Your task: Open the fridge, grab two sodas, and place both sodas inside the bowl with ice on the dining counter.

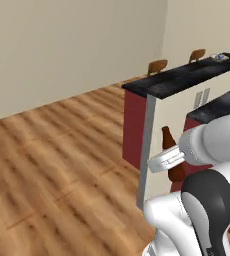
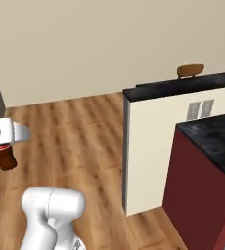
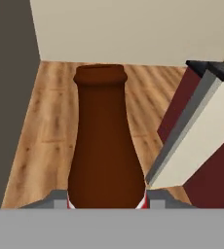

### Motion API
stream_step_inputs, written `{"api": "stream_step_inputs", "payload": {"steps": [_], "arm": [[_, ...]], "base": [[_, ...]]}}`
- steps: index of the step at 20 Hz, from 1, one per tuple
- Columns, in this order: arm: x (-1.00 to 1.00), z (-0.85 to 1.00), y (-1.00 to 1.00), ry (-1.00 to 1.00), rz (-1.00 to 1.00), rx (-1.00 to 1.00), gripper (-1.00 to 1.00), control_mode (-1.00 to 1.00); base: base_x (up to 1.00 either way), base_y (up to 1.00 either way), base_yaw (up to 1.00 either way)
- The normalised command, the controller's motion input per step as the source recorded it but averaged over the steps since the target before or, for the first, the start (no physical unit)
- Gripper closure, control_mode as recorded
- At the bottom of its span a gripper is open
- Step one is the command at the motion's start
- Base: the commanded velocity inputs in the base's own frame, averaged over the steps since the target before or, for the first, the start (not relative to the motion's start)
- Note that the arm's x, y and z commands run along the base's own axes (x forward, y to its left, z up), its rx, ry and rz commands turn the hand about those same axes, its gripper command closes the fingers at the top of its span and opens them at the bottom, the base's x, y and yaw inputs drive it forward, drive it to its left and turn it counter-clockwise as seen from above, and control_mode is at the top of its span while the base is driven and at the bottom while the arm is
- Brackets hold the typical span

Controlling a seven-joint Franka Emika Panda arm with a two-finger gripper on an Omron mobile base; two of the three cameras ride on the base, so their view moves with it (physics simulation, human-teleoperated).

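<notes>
A dark brown soda bottle (image 3: 104,141) with a narrow neck stands upright between my fingers, and my gripper (image 3: 106,202) is shut on its lower body by the red label. In the left base view the soda (image 1: 168,140) rises above my gripper (image 1: 169,161), beside the end of the dining counter (image 1: 187,77). The right base view has the soda (image 2: 7,159) hanging under my gripper (image 2: 4,145) at the far left, over the wooden floor. A small pale bowl with ice (image 1: 219,57) sits far off on the counter top.
A lower black slab (image 2: 212,136) with a dark red front stands close on the right. Brown chairs (image 1: 157,66) stand behind the dining counter (image 2: 183,87). A tall dark grey surface (image 3: 11,97) is at my left; I cannot tell whether it is the fridge. Wooden floor (image 1: 62,165) lies open to the left.
</notes>
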Motion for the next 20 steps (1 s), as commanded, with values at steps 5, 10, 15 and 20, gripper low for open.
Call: {"api": "stream_step_inputs", "payload": {"steps": [5, 10, 15, 20], "arm": [[0.0, 0.0, 0.0, 0.0, 0.0, 0.0, 1.0, 1.0], [0.0, 0.0, 0.0, 0.0, 0.0, 0.0, 1.0, 1.0], [0.0, 0.0, 0.0, 0.0, 0.0, 0.0, 1.0, 1.0], [0.0, 0.0, 0.0, 0.0, 0.0, 0.0, 1.0, 1.0]], "base": [[0.83, 0.94, -0.34], [0.79, 0.97, -0.34], [0.77, 0.97, -0.34], [0.77, 0.98, -0.34]]}}
